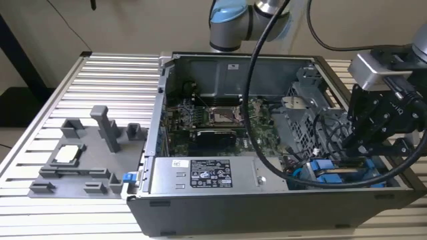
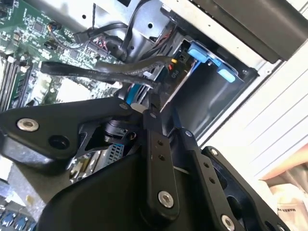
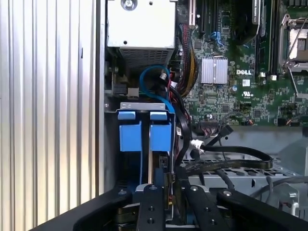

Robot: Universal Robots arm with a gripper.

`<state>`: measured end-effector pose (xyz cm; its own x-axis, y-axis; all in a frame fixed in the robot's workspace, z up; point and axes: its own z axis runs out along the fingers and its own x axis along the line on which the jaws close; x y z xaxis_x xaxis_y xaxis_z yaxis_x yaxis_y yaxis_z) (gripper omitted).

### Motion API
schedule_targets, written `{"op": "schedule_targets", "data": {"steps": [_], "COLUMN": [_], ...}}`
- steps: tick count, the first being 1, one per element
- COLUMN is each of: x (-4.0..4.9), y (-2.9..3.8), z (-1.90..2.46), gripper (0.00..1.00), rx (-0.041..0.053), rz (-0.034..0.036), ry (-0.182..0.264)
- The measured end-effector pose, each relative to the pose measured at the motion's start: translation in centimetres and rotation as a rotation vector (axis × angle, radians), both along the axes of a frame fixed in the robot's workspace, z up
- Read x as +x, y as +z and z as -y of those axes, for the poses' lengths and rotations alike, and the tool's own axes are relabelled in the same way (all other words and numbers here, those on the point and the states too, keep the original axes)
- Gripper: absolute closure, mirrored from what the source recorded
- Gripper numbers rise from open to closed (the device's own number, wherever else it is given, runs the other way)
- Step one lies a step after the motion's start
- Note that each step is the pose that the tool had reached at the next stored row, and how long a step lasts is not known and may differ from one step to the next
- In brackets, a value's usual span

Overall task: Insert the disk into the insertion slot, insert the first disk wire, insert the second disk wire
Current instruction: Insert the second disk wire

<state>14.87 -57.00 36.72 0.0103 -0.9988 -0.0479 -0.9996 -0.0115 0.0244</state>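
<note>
Around the hand [image 3: 166,190], black cables [image 3: 226,159]

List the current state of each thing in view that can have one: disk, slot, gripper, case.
Blue-framed silver-grey disk: seated in the bay.
Dark grey sheet-metal insertion slot: occupied by the disk.
Black gripper: lowered inside the case over the bay.
Dark grey computer case: lying on its side, side panel off.
Black cables: loose beside the bay.

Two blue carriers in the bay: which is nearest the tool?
The blue carrier beside the black cables, not the one by the case wall.
</note>
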Motion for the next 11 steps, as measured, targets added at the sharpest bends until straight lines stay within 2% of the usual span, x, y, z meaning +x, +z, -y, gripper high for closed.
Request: {"op": "schedule_targets", "data": {"steps": [4,11], "x": [0.0,0.0], "y": [1.17,1.32], "z": [0.0,0.0], "gripper": [0.75,0.75], "rx": [0.0001,0.0001], "rz": [-0.0003,-0.0003], "ry": [0.0,0.0]}}
